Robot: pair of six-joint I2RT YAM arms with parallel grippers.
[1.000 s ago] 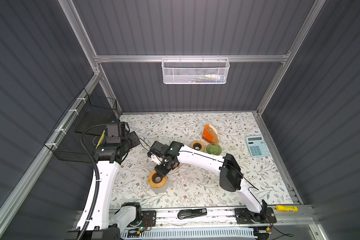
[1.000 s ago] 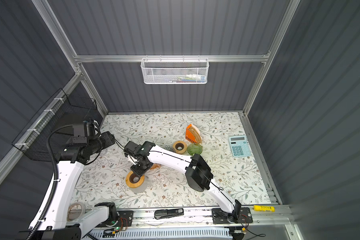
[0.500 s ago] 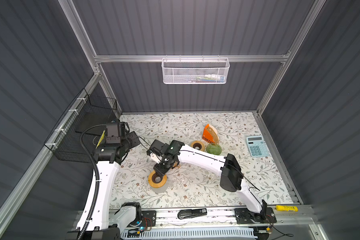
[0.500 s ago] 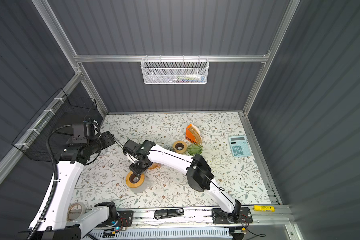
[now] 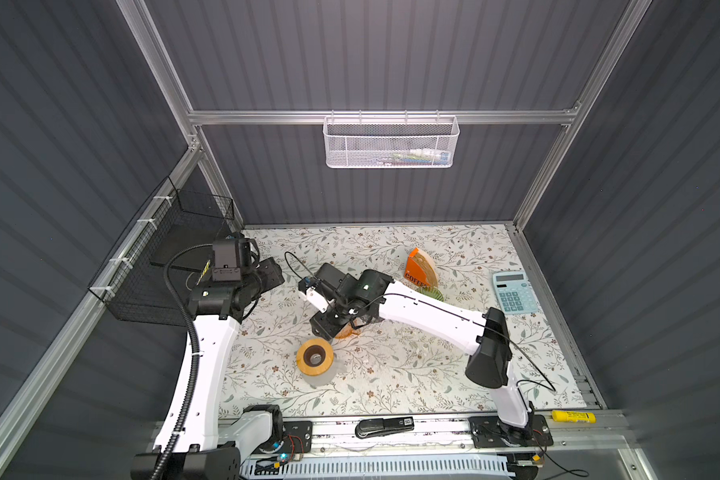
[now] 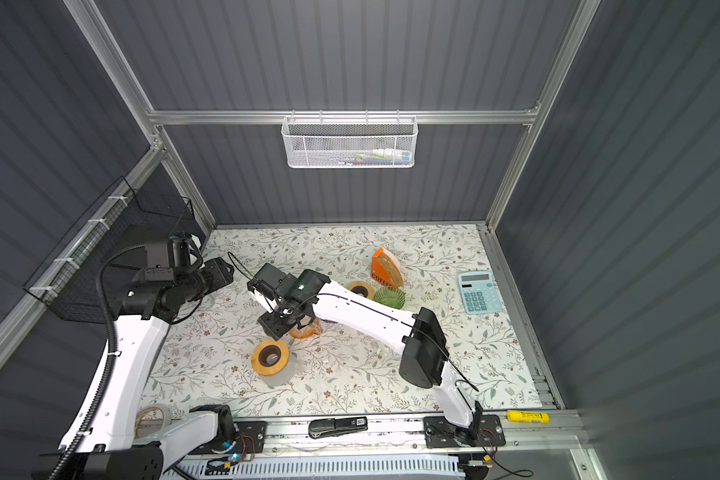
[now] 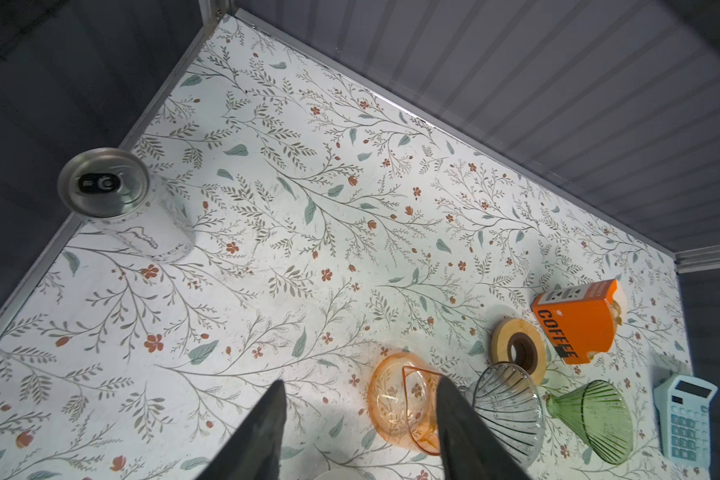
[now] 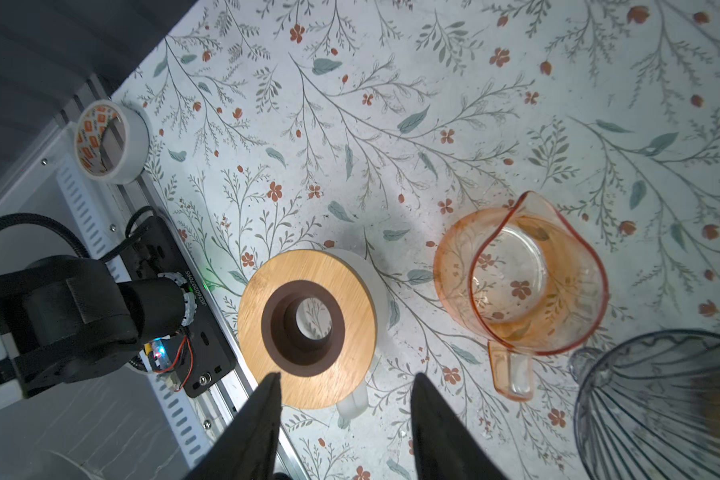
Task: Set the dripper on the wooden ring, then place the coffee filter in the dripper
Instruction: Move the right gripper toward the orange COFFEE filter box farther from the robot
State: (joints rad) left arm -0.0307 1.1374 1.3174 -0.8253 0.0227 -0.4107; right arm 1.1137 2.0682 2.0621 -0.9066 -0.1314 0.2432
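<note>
The coffee filters are tan paper cones standing in an orange "COFFEE" holder at the back of the table. A clear ribbed dripper lies beside an orange glass pitcher; in both top views my right arm hides it. A green ribbed dripper lies near the holder. My right gripper hovers open and empty by a white mug topped with a wooden ring. My left gripper hangs open and empty, far from the filters.
A loose wooden ring lies by the holder. A blue calculator is at the right, a drink can at the left wall, a tape roll on the front rail, and a black wire basket hangs on the left wall.
My right gripper has drawn back slightly from the wood-topped mug. The left arm has stayed put.
</note>
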